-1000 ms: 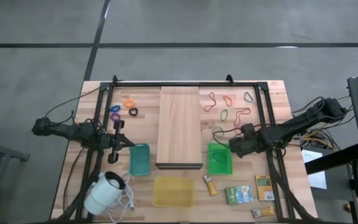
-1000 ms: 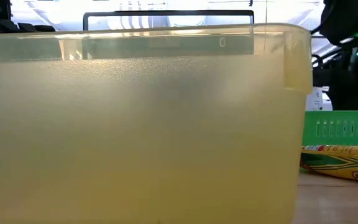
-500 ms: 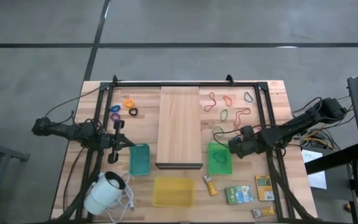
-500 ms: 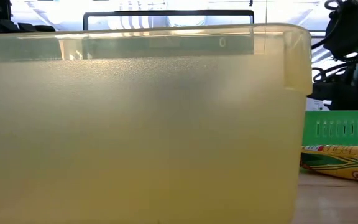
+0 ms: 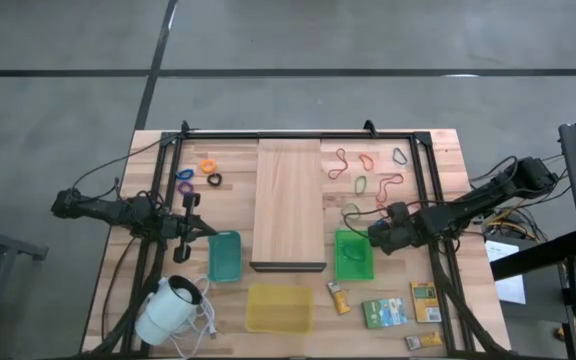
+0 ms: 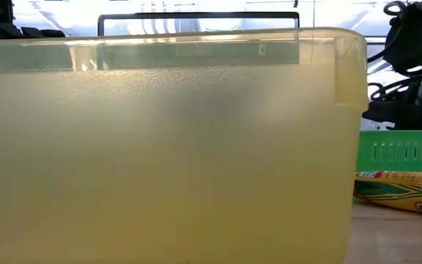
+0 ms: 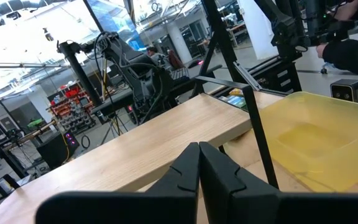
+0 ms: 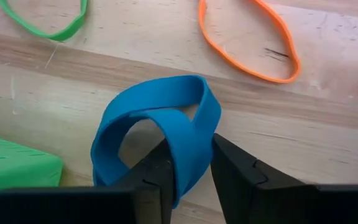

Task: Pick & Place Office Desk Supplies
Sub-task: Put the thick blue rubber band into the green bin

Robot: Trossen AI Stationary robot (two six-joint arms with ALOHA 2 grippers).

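From high up, I see my right gripper (image 5: 376, 234) in the middle right of the frame, just past the upper right corner of the green bin (image 5: 353, 255). I think it is there to pick up a rubber band. More rubber bands (image 5: 366, 170) lie on the bench (image 5: 438, 150) in the upper right. My left gripper (image 5: 190, 226) waits in the middle left, beside the teal bin (image 5: 224, 255). Little packets (image 5: 384, 312) sit in the lower right.

From low down, the yellow bin (image 6: 167, 147) fills nearly the whole frame. The green bin (image 6: 401, 150) peeks out at the right.

From my left wrist, the fingers (image 7: 188, 171) are pressed together with nothing between them.

From my right wrist, the fingers (image 8: 160, 177) are closing on the blue rubber band (image 8: 157, 124). The twisted loop stands up out of them, in the middle of the frame. A green band (image 8: 42, 18) and an orange band (image 8: 247, 40) lie on the wood farther off.
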